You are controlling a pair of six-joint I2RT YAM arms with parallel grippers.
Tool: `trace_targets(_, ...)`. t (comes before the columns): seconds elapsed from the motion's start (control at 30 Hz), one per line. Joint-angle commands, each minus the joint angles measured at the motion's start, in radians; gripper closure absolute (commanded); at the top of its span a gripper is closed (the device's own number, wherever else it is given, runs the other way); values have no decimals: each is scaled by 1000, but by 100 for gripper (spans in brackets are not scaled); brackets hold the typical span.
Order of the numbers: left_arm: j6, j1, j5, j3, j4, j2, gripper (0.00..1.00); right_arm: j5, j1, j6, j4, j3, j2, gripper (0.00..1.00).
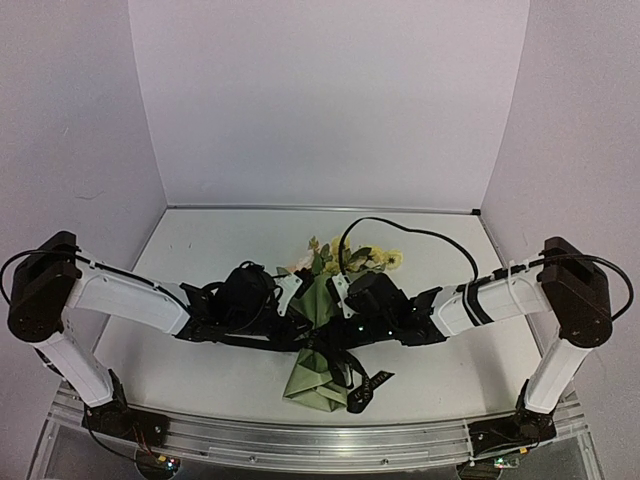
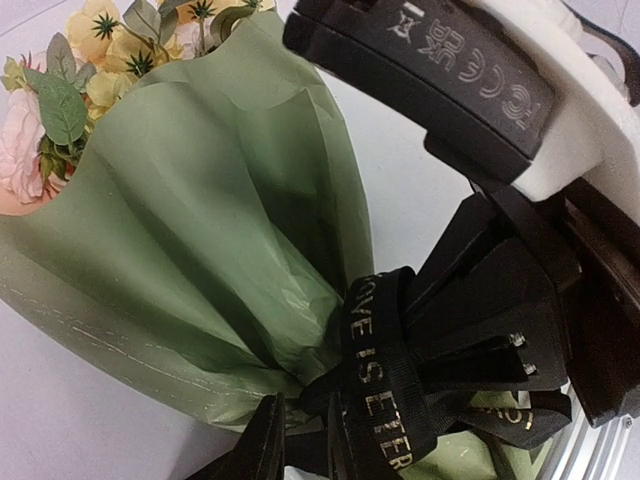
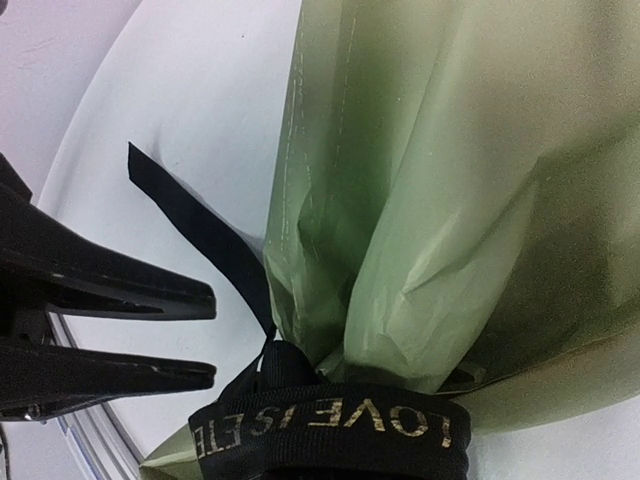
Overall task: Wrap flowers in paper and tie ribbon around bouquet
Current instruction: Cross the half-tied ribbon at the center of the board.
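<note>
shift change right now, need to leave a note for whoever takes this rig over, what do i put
Left gripper: at the ribbon on the bouquet's neck; slightly open.
Right gripper: slightly open, nothing seen between its fingers, beside the ribbon knot.
Things: bouquet lies mid-table, flowers pointing away from the arm bases, paper around them.
Done: flowers wrapped, ribbon round the neck, knot started; one tail loose on the table.
Left: check the knot is tight, finish the tie, back both arms off.

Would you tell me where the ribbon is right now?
In the top view, the ribbon wraps the paper's narrow waist, midway across the table, its tail trailing toward the near edge.
</note>
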Motion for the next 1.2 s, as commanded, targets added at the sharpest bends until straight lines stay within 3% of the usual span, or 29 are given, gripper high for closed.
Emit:
trace_targets(0.0,29,4,-14,44,-11,24,83,-6,-2,-15,36,0,0,100)
trace_targets(0.17,34,4,-54,27,-14,30,84,-8,-2,-16,36,4,4,100)
trace_targets(0.53,87,2,107,32,-13,41,80,-12,-2,-16,38,14,8,100)
trace_targets(0.83,104,2,158,8,36,7,77,-16,-2,-18,38,17,7,100)
trace_targets(1.17,128,2,128,6,54,23,73,-58,-2,-33,68,14,9,100)
